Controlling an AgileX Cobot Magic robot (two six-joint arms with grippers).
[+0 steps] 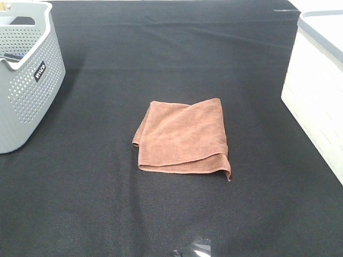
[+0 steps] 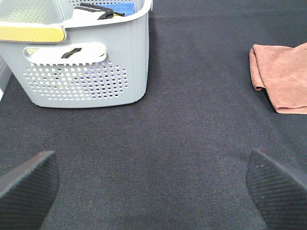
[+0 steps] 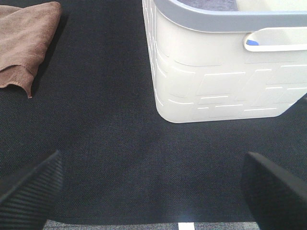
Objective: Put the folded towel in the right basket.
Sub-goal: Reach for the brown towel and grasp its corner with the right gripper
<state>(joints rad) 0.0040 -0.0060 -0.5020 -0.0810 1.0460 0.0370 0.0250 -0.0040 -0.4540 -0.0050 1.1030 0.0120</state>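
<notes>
The folded brown towel [image 1: 184, 136] lies flat on the black table in the middle of the exterior high view. Its edge shows in the left wrist view [image 2: 283, 76] and in the right wrist view [image 3: 26, 40]. The right basket [image 1: 316, 91] is white with a grey rim and stands at the right edge; it is large in the right wrist view [image 3: 225, 72]. My left gripper [image 2: 153, 189] is open and empty above bare cloth. My right gripper [image 3: 153, 189] is open and empty, apart from both towel and basket. Neither gripper shows in the exterior high view.
A grey perforated basket [image 1: 24, 75] with items inside stands at the far left, also in the left wrist view [image 2: 81, 57]. The black cloth [image 1: 171, 214] covers the whole table.
</notes>
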